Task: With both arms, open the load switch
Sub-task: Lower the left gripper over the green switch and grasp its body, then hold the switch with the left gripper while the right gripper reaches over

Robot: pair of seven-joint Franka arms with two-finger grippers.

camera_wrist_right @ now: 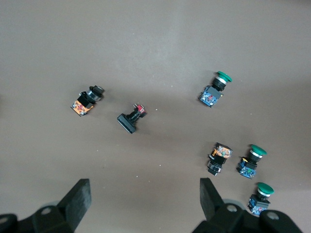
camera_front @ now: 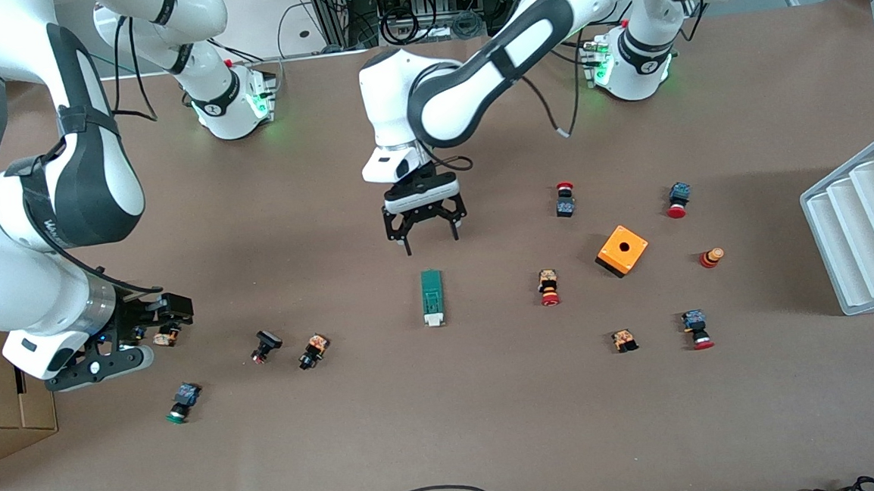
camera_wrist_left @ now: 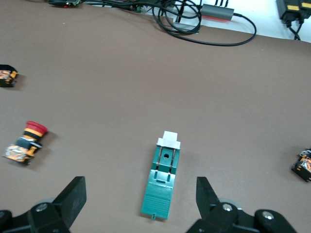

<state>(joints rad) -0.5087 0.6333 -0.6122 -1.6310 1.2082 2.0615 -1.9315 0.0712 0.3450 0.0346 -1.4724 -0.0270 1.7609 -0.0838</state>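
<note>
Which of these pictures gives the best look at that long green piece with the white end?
The left wrist view: the load switch lies close and unobstructed, showing its ribs and white end. The front view shows it small and from above. The right wrist view shows only push buttons.

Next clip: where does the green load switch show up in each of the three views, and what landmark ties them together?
Front view: load switch lies mid-table, white end toward the camera, just below the open left tool.
Left wrist view: load switch sits low centre, between the tool's fingers.
Right wrist view: not in it; only push buttons.
Shared landmark: the red-capped button beside the switch, toward the left arm's end; absent from the right wrist view.
</note>
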